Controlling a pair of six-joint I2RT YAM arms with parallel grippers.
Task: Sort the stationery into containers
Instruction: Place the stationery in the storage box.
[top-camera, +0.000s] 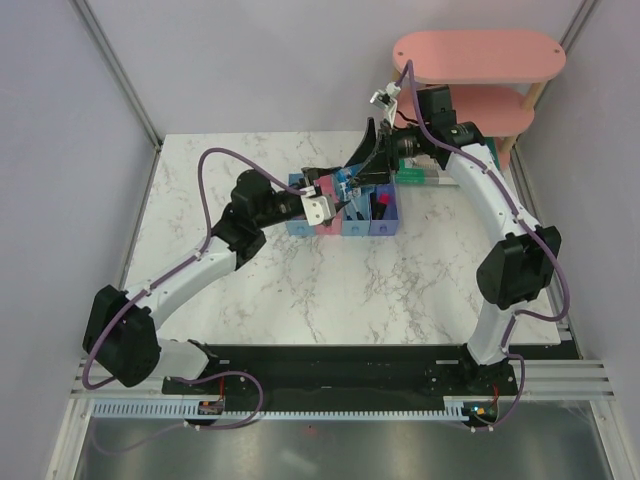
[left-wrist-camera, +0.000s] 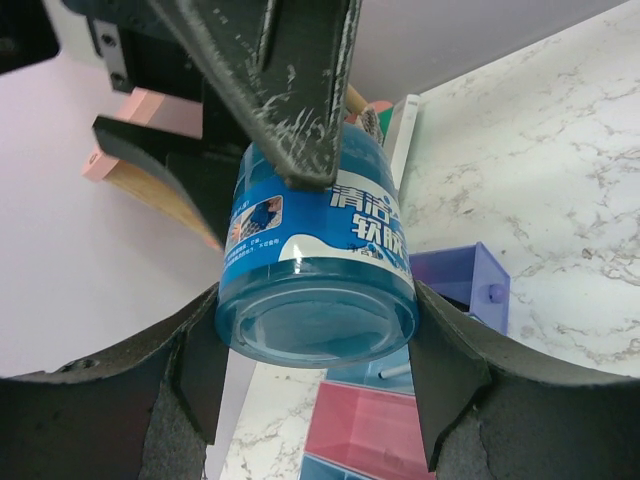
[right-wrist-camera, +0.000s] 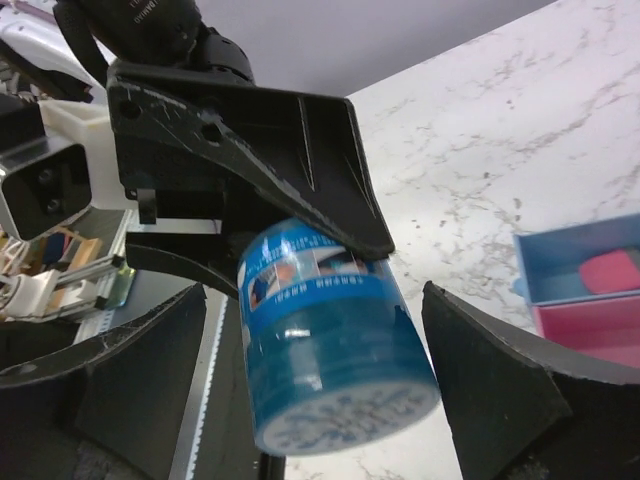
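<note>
A round blue jar (top-camera: 346, 186) with a printed label hangs in the air over the row of four joined bins (top-camera: 386, 226). My left gripper (top-camera: 338, 190) is shut on the jar (left-wrist-camera: 315, 270), a finger on each side. My right gripper (top-camera: 366, 160) is open, its fingers spread wide around the same jar (right-wrist-camera: 330, 340) with gaps on both sides. The left wrist view shows the pink bin (left-wrist-camera: 370, 430), the purple bin (left-wrist-camera: 470, 282) and a thin pen (left-wrist-camera: 395, 372) below the jar. A pink eraser (right-wrist-camera: 610, 272) lies in a light blue bin (right-wrist-camera: 560, 285).
A pink oval two-tier shelf (top-camera: 480, 55) stands at the back right. A green-edged book (top-camera: 422, 177) lies behind the bins, under the right arm. Pale lavender walls close in the marble table (top-camera: 330, 300) on the left, right and back.
</note>
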